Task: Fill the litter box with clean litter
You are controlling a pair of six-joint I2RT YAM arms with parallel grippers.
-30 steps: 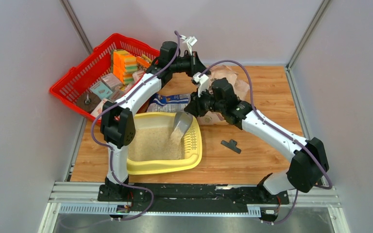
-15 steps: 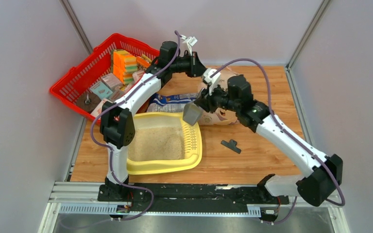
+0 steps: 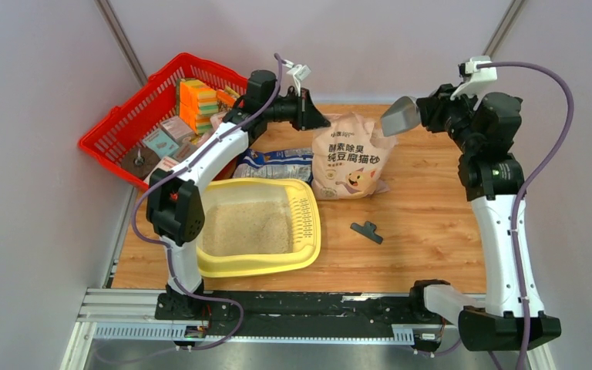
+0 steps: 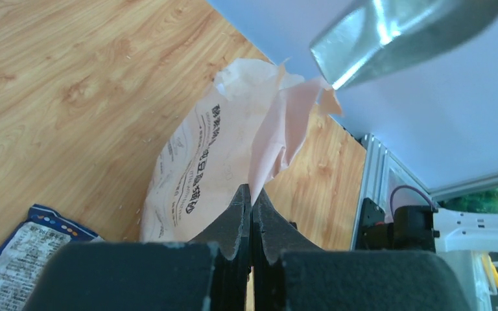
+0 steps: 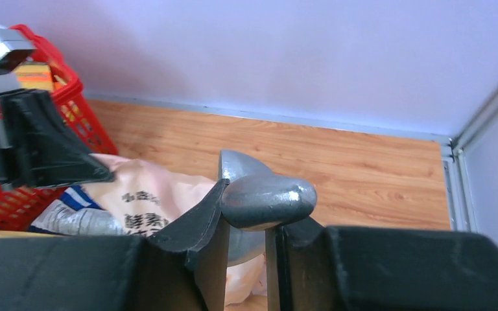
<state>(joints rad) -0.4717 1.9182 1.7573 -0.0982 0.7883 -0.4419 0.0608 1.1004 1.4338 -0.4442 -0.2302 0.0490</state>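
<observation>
Counted from above: two tools, one litter box [image 3: 264, 266], one bed of clean litter [image 3: 247, 227], one tan paper bag [image 3: 351, 158], one blue-and-white bag [image 3: 277, 163], one red basket [image 3: 133, 102], one metal scoop [image 3: 399, 117], one small dark clip [image 3: 366, 230]. All set on or against a single wooden counter [image 3: 420, 216].

Litter box: lying at the counter's 7 o'clock, near its front edge, slotted strip along the 3 o'clock side. Clean litter: spread over the floor of the box, pale beige, well below the rim.

Left tool [image 3: 320, 121]: at the counter's 12 o'clock, fingertips pressed together, seemingly pinching the torn top edge of the tan paper bag. From here, litter box at 7 o'clock, well apart.

Right tool [image 3: 429, 110]: raised over the counter's 2 o'clock corner, clamped on the handle of the metal scoop, bowl pointing toward 9 o'clock. From here, litter box at 8 o'clock, well apart; tan paper bag between the two.

Tan paper bag at 1 o'clock of the box, just beside its corner. Blue-and-white bag flat at the box's 12 o'clock. Clip at its 3 o'clock, apart. Red basket at 10 o'clock, stuffed with small packs too jumbled to count.
</observation>
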